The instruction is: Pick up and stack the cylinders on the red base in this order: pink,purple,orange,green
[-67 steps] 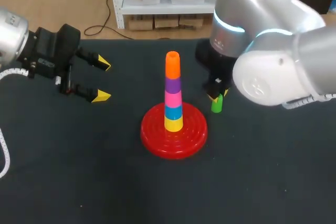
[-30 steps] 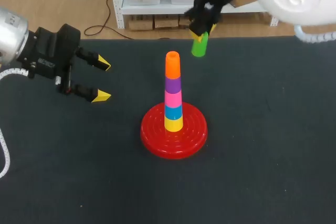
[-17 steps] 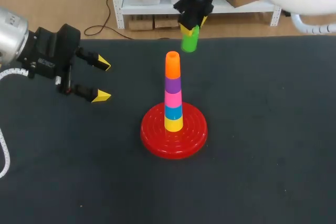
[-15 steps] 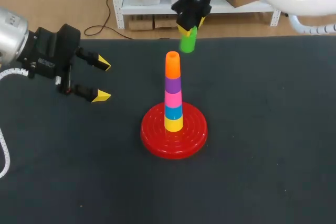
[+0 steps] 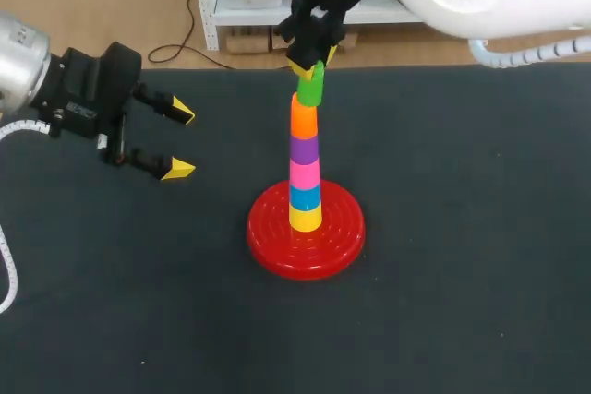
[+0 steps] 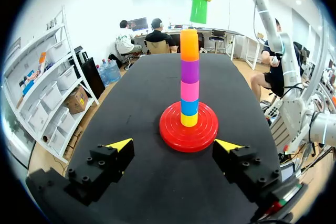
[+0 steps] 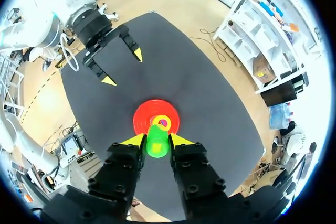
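The green cylinder [image 5: 310, 88] hangs just above the orange one [image 5: 303, 118], seemingly not quite touching it, pinched between the right gripper's [image 7: 157, 139] yellow tips. The orange one tops purple [image 5: 304, 149] and pink [image 5: 305, 173] on the red base [image 5: 277, 246]. The left gripper [image 5: 177, 140], fingers spread and empty, sits well apart from the base over the table [image 5: 462, 274]

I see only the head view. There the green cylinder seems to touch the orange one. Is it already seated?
Observer: No. In the left wrist view the green cylinder hangs above the orange cylinder, with a clear gap between them.
Operator: Does the right gripper hold it on both sides?
Observer: Yes. In the right wrist view both fingers of the right gripper touch it, from two sides.
Operator: Is it centred?
Observer: Nearly: the top of the stack shows just ahead of it.
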Controlling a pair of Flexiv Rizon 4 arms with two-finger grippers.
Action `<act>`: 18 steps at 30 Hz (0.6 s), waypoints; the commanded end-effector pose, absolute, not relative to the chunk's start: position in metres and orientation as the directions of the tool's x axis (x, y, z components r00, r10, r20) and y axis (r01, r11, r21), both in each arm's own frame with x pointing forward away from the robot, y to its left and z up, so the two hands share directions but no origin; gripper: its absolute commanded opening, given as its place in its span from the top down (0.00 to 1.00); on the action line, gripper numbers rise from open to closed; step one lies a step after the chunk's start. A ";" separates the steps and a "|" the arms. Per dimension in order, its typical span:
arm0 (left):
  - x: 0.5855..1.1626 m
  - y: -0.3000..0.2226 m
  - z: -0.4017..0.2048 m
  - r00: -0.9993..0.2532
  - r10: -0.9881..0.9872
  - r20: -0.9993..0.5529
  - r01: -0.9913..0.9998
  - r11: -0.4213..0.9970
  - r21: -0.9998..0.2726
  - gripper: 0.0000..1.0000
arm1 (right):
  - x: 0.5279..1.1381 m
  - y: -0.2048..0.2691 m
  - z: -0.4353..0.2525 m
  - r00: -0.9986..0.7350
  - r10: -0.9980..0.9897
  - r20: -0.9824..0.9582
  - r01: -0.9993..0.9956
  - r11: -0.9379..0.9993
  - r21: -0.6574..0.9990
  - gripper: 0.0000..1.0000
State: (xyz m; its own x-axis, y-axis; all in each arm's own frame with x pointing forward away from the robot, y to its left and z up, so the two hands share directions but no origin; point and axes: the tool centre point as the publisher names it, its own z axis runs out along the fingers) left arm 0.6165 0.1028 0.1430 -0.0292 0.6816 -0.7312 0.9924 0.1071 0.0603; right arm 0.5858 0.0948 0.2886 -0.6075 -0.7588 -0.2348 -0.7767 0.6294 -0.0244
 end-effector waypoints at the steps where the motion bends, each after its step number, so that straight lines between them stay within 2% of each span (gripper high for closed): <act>1: 0.617 0.103 0.142 -0.026 0.679 -0.734 0.993 0.105 0.062 0.00 | 0.589 0.098 0.287 -0.613 -0.758 -0.226 -0.774 0.633 -0.024 1.00; 18: 0.617 0.103 0.142 -0.026 0.679 -0.734 0.993 0.105 0.062 0.00 | 0.591 0.087 0.280 -0.627 -0.748 -0.216 -0.760 0.649 -0.042 1.00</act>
